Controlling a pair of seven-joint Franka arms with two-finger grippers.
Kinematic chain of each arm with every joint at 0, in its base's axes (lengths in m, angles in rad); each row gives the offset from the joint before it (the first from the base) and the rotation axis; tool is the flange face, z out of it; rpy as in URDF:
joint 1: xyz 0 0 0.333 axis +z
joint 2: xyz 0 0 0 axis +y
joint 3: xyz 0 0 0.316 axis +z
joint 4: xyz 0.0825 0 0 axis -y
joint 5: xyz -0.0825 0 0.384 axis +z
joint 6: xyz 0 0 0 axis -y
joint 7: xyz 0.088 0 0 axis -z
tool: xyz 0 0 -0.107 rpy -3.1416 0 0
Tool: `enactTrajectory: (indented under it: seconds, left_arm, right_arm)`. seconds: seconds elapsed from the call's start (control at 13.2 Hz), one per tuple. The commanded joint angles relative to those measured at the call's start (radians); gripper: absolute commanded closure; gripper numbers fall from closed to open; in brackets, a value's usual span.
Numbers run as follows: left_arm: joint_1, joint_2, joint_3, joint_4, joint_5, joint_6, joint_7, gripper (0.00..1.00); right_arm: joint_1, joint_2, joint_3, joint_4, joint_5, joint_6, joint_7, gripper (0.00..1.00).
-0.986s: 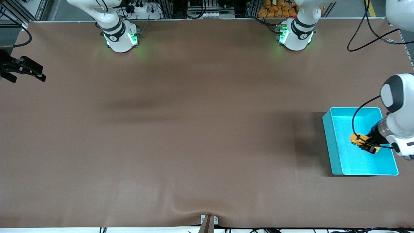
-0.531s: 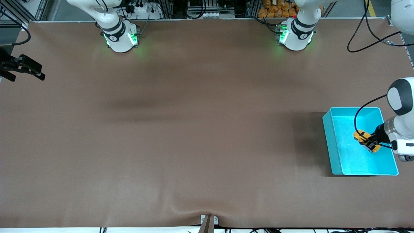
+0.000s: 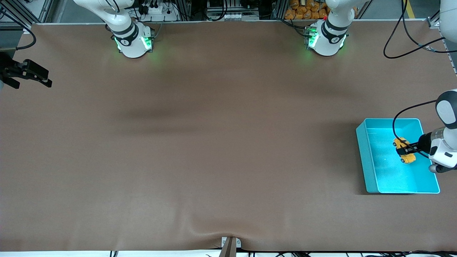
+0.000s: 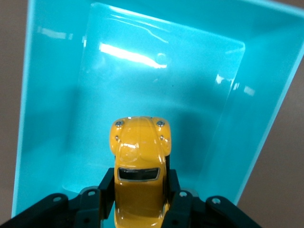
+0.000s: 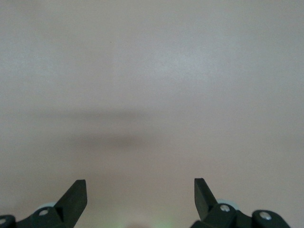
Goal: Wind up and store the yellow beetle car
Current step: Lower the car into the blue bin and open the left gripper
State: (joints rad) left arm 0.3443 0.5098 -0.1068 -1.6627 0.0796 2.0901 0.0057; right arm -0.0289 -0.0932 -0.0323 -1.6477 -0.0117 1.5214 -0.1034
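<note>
The yellow beetle car (image 3: 404,150) is held in my left gripper (image 3: 407,150) over the inside of the cyan bin (image 3: 371,167). In the left wrist view the car (image 4: 138,166) sits between the two black fingers (image 4: 105,185), which press on its sides, nose toward the bin's far wall. My left gripper (image 4: 140,192) is shut on the car. My right gripper (image 3: 30,73) is held up at the right arm's end of the table, over bare brown cloth. In the right wrist view it (image 5: 140,199) is open and empty.
The brown table cloth (image 3: 214,142) covers the whole table. The cyan bin stands at the left arm's end, near the table's edge. A small clamp (image 3: 230,246) sits at the table's front edge. The arm bases (image 3: 134,41) stand along the top.
My left gripper has moved with the car within the bin, toward the arm bases and turned a lot. The right gripper has barely shifted.
</note>
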Motion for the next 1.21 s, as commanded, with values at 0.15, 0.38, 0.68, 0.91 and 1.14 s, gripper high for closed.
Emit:
enactTrajectory:
  seconds: [0.15, 0.38, 0.68, 0.91, 1.14]
  left_arm:
    - [0.016, 0.102, -0.008, -0.005, 0.002, 0.100, 0.140, 1.00]
    - [0.021, 0.154, -0.007, -0.005, 0.031, 0.188, 0.140, 1.00]
    - [0.015, 0.164, -0.008, -0.009, 0.046, 0.206, 0.139, 0.01]
    - [0.009, 0.109, -0.013, -0.009, 0.045, 0.157, 0.123, 0.00]
    - [0.007, -0.022, -0.049, -0.008, 0.045, 0.056, 0.119, 0.00]
  right_arm:
    - [0.003, 0.012, 0.000, 0.025, 0.009, -0.018, 0.011, 0.00]
    - [0.003, 0.017, 0.000, 0.025, 0.007, -0.018, 0.007, 0.00]
    - [-0.002, 0.017, -0.001, 0.025, 0.006, -0.018, 0.005, 0.00]
    - [-0.002, 0.018, -0.001, 0.025, 0.006, -0.020, 0.005, 0.00]
    - [-0.002, 0.018, -0.001, 0.025, 0.006, -0.020, 0.004, 0.00]
